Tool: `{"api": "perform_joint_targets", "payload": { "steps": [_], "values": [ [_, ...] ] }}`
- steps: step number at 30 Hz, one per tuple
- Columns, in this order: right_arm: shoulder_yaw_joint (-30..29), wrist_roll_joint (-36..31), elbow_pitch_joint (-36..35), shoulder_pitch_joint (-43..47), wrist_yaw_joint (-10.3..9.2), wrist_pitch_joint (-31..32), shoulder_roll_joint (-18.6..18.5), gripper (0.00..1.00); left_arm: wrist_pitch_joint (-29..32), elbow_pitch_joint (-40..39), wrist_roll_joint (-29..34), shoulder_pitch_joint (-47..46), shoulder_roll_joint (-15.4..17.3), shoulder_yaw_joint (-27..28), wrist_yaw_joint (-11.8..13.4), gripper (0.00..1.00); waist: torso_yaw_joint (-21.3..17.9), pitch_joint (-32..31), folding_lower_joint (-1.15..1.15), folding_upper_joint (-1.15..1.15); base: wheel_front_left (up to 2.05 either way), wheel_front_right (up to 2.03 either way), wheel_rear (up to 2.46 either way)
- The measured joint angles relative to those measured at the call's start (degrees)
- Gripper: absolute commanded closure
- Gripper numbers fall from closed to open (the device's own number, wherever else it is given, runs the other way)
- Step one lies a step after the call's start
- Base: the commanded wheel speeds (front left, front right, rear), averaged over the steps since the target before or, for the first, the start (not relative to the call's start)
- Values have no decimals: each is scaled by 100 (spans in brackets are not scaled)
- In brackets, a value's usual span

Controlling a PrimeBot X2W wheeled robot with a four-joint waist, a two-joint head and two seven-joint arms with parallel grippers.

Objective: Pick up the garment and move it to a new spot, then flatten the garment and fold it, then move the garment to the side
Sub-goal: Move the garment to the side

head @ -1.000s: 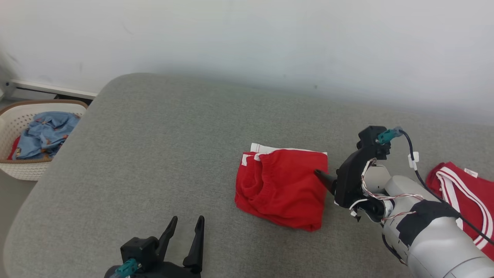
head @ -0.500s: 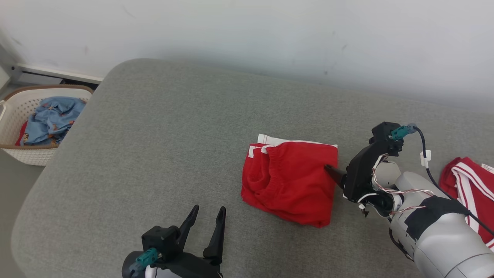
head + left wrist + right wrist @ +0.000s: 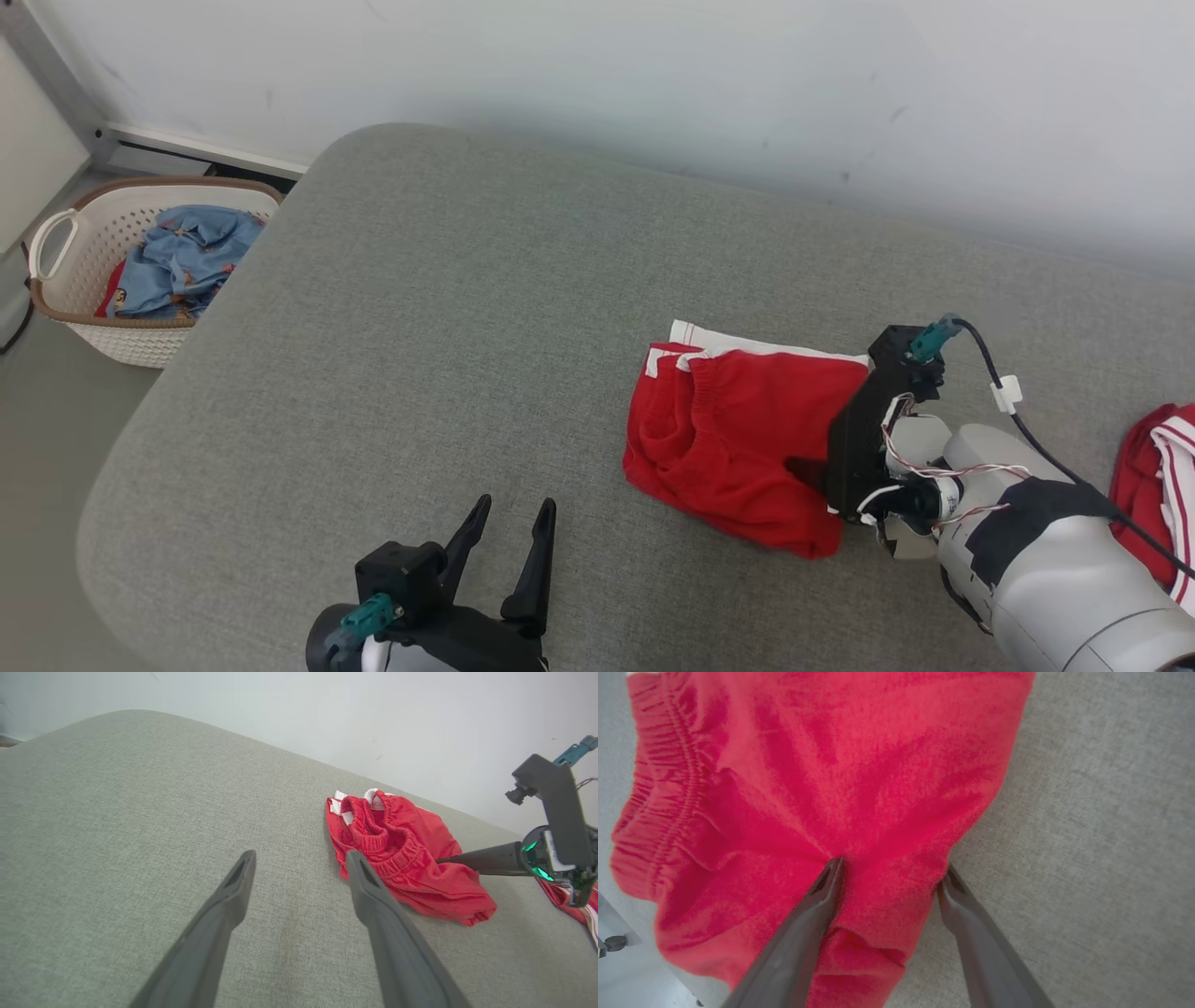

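The garment is a folded pair of red shorts with white trim, lying on the grey cushion. My right gripper reaches into the garment's right edge. In the right wrist view the right gripper stands open, its left finger on top of the red cloth and its right finger at the cloth's edge against the cushion, with a fold of fabric between them. My left gripper is open over bare cushion at the near side. In the left wrist view the left gripper points at the garment from some distance away.
A white laundry basket holding blue clothes stands on the floor beyond the cushion's left end. Another red and white garment lies at the right edge. A pale wall runs behind the cushion.
The head camera has turned, shifting the whole picture. My right gripper has pushed forward from the garment's right edge onto the cloth. The left gripper stays open.
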Motion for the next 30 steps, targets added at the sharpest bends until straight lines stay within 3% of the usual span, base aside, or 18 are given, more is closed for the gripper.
{"api": "perform_joint_targets", "payload": {
  "steps": [2,3,15,30],
  "values": [
    [59,-37,22,-34,0,144,10,96,-4,12,-21,-2,-2,2,1,0,35,0,0,0,0,0,0],
    [59,-35,36,-64,0,183,19,100,-12,19,-37,-2,-4,4,1,0,45,-1,0,0,0,0,0],
    [-80,46,90,-191,82,263,69,100,-44,125,-171,22,-3,120,21,0,-69,-57,0,0,0,0,0],
    [-20,22,69,-453,250,275,-176,100,-92,166,-169,121,171,129,20,0,-680,-289,0,0,0,0,0]
  ]
}}
